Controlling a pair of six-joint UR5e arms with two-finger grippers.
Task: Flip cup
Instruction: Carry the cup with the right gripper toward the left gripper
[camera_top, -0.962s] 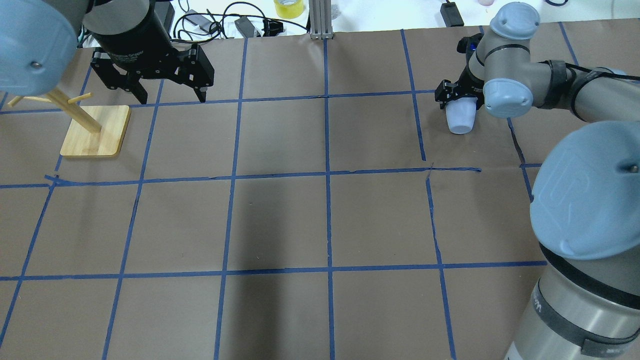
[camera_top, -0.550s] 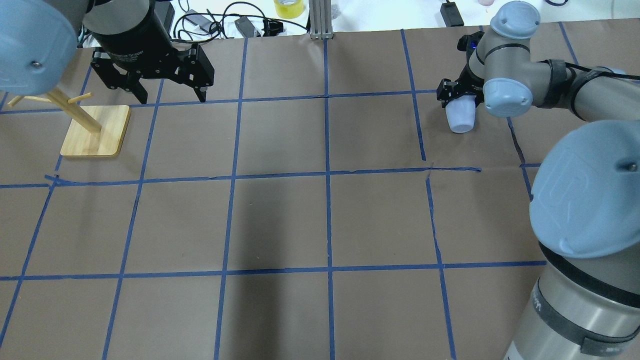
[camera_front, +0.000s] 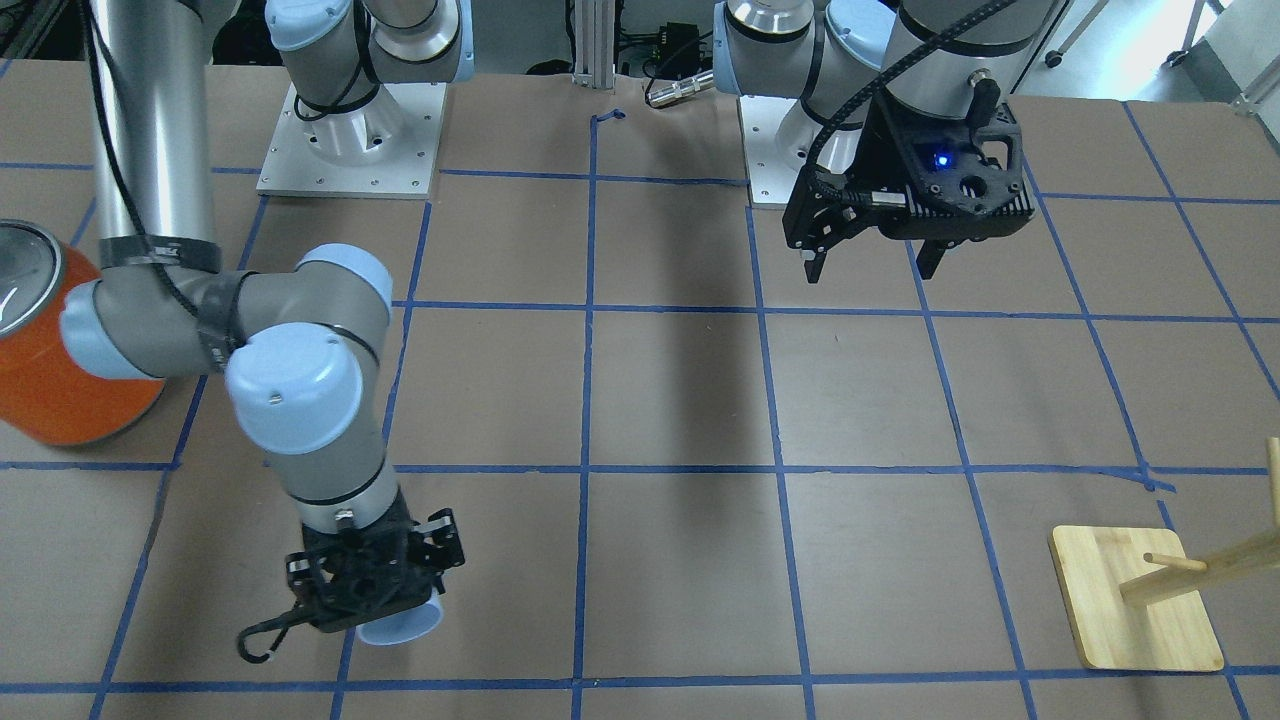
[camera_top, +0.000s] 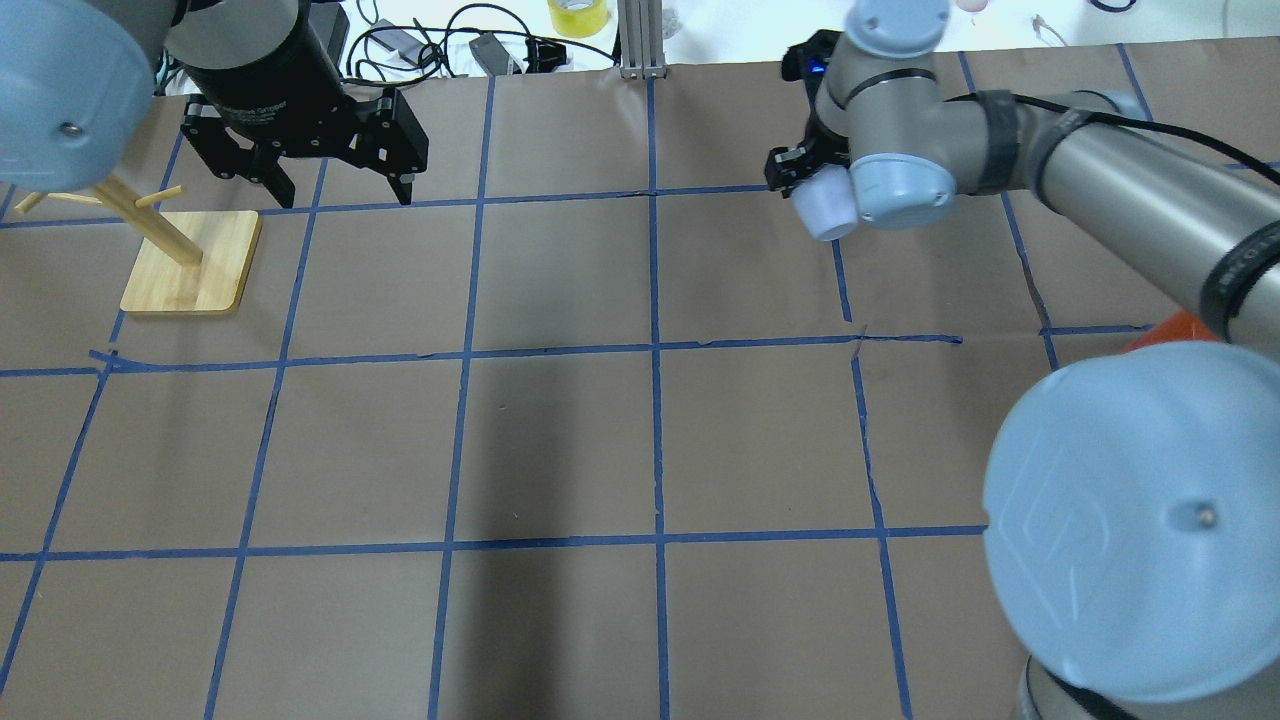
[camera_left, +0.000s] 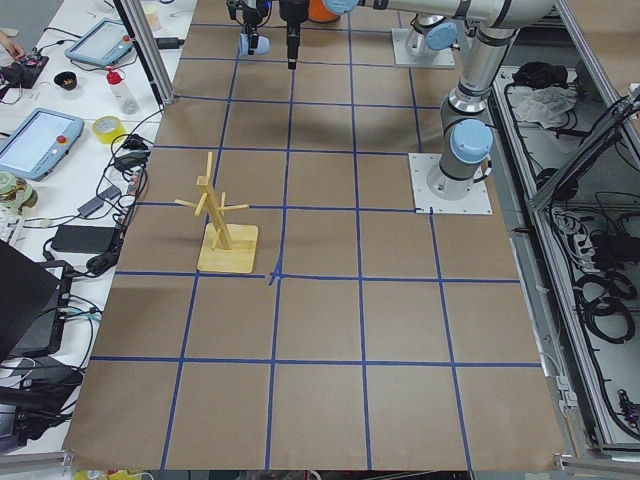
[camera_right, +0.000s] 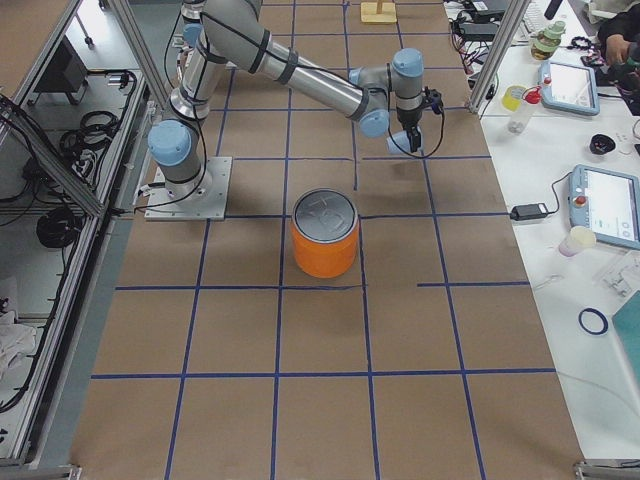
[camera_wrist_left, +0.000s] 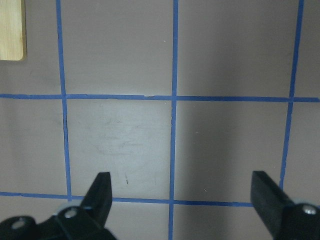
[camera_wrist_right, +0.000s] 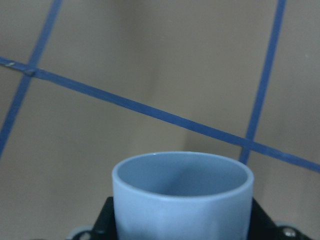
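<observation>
Right wrist-mounted: right gripper pinches cup wall; smooth taper may slip out mid-rotation if squeeze loosens; left gripper spread, idle.

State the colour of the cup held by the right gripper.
Pale blue-white cup, plain; right wrist view shows it best.

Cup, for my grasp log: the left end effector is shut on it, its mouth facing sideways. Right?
No. The right end effector is shut on the cup, its mouth facing sideways; the front-facing view shows it.
</observation>
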